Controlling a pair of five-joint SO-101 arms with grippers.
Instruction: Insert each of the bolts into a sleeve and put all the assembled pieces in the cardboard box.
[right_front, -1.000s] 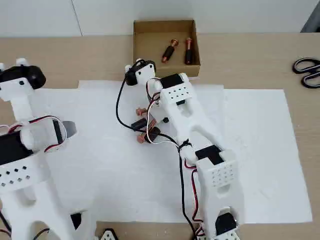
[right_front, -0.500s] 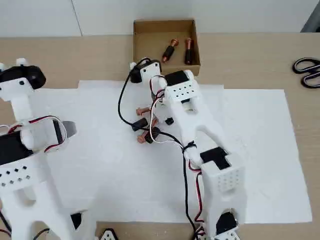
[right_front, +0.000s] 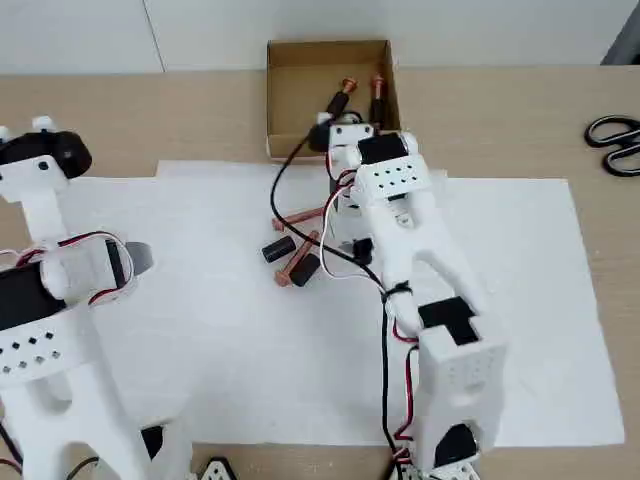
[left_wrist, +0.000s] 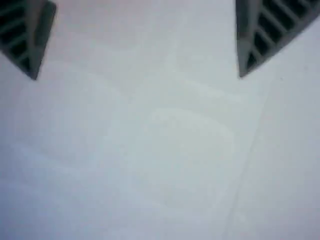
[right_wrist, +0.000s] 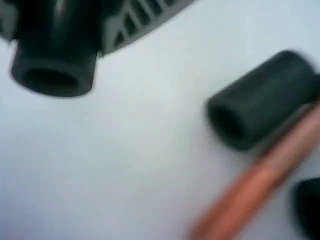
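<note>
My right gripper (right_front: 358, 247) hangs over the white paper just below the cardboard box (right_front: 283, 92), shut on a black sleeve (right_wrist: 52, 55). Beside it on the paper lie two copper bolts (right_front: 300, 217) (right_front: 296, 261) and two loose black sleeves (right_front: 279, 248) (right_front: 306, 268). The right wrist view has a loose sleeve (right_wrist: 260, 107) lying against a bolt (right_wrist: 252, 192). Two assembled pieces (right_front: 339, 99) (right_front: 377, 97) lie in the box. My left gripper (left_wrist: 145, 45) is open over bare paper at the left, its fingertips (left_wrist: 35, 40) wide apart.
White paper (right_front: 500, 300) covers the middle of the wooden table. Black scissors (right_front: 615, 143) lie at the far right edge. The right arm's cable (right_front: 275, 195) loops over the loose parts. The left arm's body (right_front: 50, 300) stands at the left front.
The right arm has swung to the right and closer to the box, carrying the sleeve. The bolts and sleeves on the paper now lie uncovered. The left arm has not moved.
</note>
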